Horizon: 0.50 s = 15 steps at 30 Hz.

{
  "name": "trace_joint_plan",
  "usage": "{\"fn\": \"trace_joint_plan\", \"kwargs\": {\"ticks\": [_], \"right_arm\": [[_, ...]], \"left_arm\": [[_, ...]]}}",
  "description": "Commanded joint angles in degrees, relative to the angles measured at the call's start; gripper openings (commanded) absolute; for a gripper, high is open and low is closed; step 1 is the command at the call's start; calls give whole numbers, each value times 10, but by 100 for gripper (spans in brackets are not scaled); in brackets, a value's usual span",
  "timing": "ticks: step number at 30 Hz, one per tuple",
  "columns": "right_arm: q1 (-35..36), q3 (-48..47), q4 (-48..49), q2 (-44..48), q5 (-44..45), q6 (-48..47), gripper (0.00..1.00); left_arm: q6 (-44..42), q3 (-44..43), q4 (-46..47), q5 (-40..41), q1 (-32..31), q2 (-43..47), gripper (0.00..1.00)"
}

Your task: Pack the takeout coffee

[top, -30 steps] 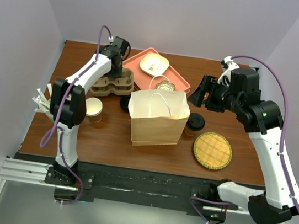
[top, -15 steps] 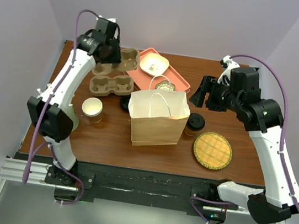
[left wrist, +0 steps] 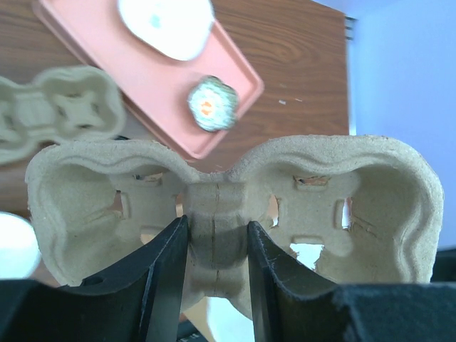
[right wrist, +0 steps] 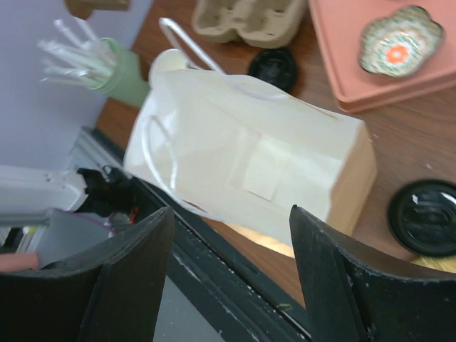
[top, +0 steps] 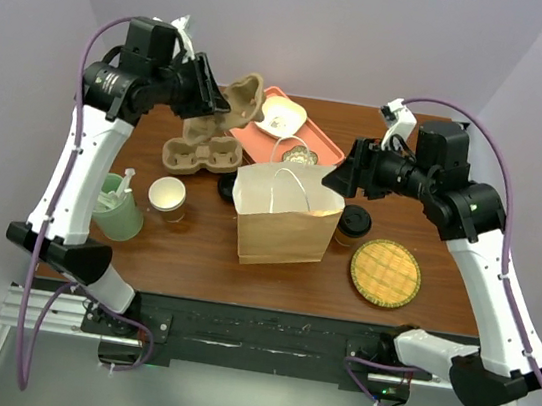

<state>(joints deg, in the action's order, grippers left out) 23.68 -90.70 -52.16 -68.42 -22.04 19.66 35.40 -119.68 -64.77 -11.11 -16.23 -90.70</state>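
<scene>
Carrier point(left wrist: 356, 206) pinched by left pincer point(left wrist: 216, 229); right pincer point(right wrist: 231, 214) wide open.

coffee point(top: 353, 224) right of bag point(top: 285, 227), tray point(top: 325, 148) behind

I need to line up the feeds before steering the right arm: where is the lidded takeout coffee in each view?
Top external: the takeout coffee stands right of centre, just right of the paper bag.
Left wrist: not in it.
Right wrist: lower right corner, its black lid seen from above.
Shared landmark: the pink tray, visible in all three views.
</scene>
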Motion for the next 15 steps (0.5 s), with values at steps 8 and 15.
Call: {"fn": "trace_joint_plan", "kwargs": {"ticks": [8, 15], "right_arm": [[27, 38, 202, 0, -150, -19, 69], [58, 89, 255, 12, -176, -56, 70]], "left_arm": [[168, -20, 10, -109, -95, 61, 27], [201, -5, 27, -131, -101, 74, 27]]}}
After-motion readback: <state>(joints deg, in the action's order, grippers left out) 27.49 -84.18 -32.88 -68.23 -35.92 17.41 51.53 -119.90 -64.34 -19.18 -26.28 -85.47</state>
